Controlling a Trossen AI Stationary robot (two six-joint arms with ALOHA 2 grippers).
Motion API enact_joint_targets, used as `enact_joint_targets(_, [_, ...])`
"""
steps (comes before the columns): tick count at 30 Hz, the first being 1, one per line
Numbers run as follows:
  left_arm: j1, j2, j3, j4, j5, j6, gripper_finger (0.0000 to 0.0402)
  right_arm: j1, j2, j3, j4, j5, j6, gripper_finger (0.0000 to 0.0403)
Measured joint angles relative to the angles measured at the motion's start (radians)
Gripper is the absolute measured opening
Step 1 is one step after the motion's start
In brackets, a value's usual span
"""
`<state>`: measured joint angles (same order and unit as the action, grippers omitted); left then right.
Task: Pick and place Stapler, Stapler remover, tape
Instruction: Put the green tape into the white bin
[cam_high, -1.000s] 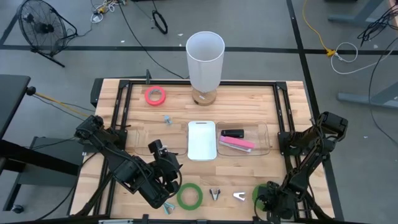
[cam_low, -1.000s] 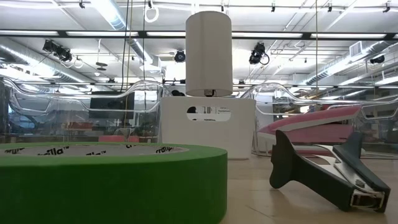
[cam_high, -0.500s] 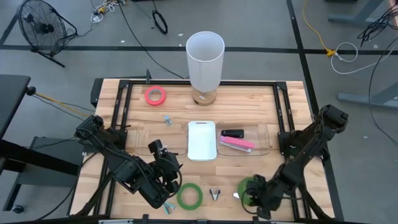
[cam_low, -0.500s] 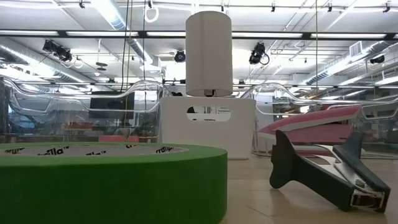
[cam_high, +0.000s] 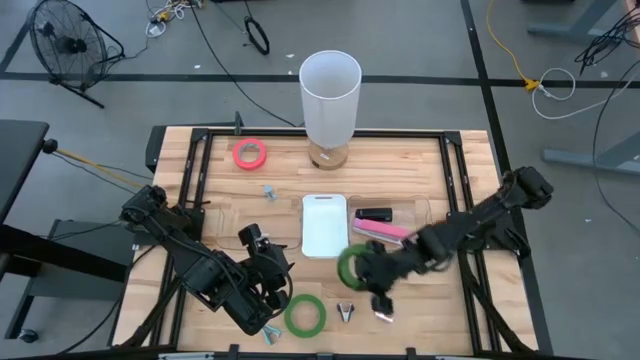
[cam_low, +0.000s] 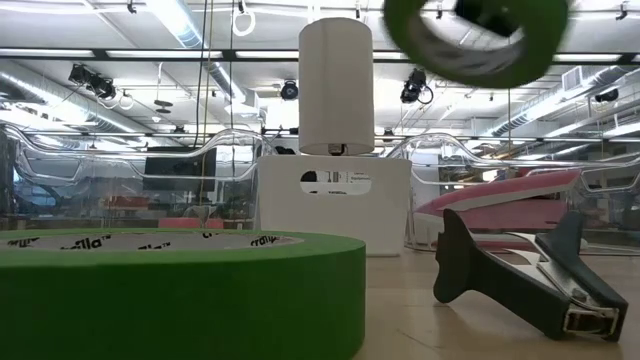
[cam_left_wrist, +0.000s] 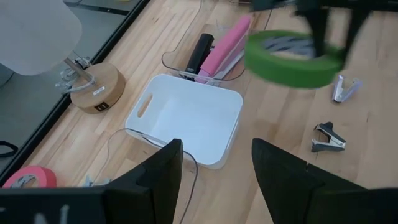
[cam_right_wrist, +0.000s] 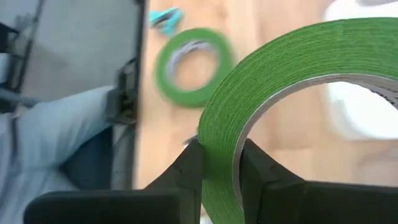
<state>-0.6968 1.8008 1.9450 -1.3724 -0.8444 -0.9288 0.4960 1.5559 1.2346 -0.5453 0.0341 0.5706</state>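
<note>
Tape (cam_high: 352, 265) | pinched by right tool (cam_high: 372, 270), carried above desk (cam_high: 470, 320) | white bin (cam_high: 324, 224) just beyond, toward lamp | left tool (cam_left_wrist: 214, 180) wide, idle

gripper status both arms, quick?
Left gripper: open, empty, waiting at the table's front left.
Right gripper: shut on a green tape roll, held in the air beside the white bin.
</note>
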Motion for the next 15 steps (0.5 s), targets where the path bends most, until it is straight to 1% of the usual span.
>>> enact_joint_targets(3, [0.0,0.0,0.0,0.0,0.0,0.0,0.0197,-0.076,0.022,0.0,0.034,-0.011,-0.062,0.0055])
enact_joint_targets(7, [0.0,0.0,0.0,0.0,0.0,0.017,0.0197,-0.167,0.043,0.0,0.12,-0.067,-0.127,0.0055])
enact_joint_targets(11, [0.0,0.0,0.0,0.0,-0.001,0.062,0.0197,-0.241,0.06,0.002,0.187,-0.114,-0.172,0.0055])
enact_joint_targets(15, [0.0,0.0,0.0,0.0,-0.001,0.085,0.0197,-0.295,0.074,0.002,0.211,-0.14,-0.192,0.0055])
